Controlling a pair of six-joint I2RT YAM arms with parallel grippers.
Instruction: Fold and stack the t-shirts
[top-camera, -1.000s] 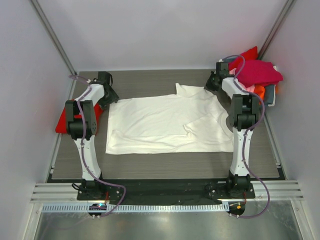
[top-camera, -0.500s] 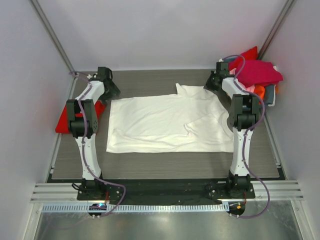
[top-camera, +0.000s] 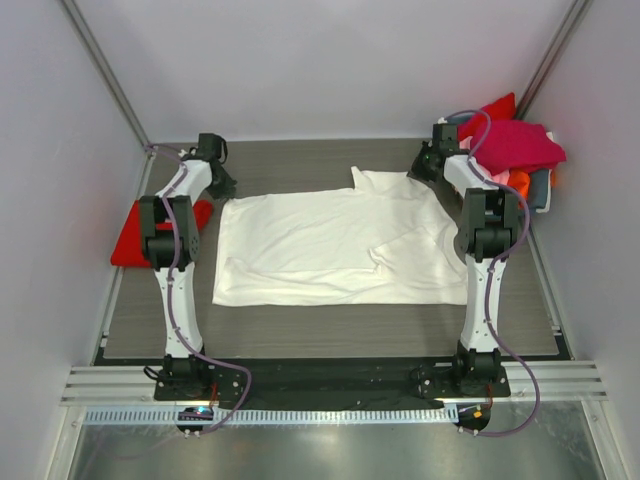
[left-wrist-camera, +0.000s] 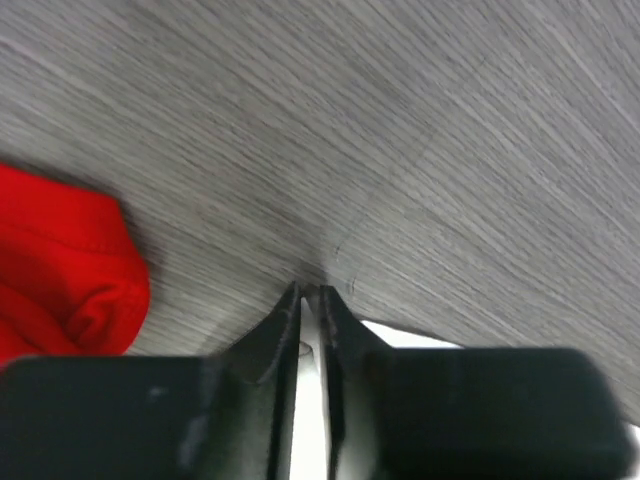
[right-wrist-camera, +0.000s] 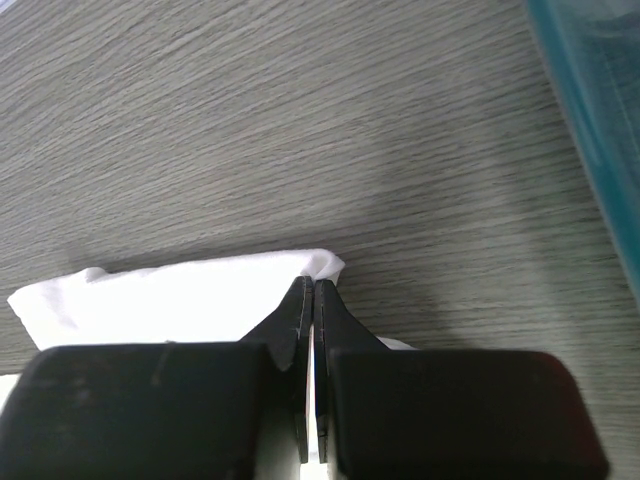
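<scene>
White t-shirt (top-camera: 330, 245) flat, long axis left-right

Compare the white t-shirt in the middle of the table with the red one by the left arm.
The white t-shirt lies spread flat across the table; the red t-shirt is bunched compactly at the left edge. The white one covers far more table than the red one. The right gripper pinches a corner of the white one; no gripper holds the red one. Both are soft cloth resting on the table.

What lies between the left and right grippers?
The large white cloth t-shirt, spread out, spans from left gripper to right gripper; the top view shows it.
</scene>
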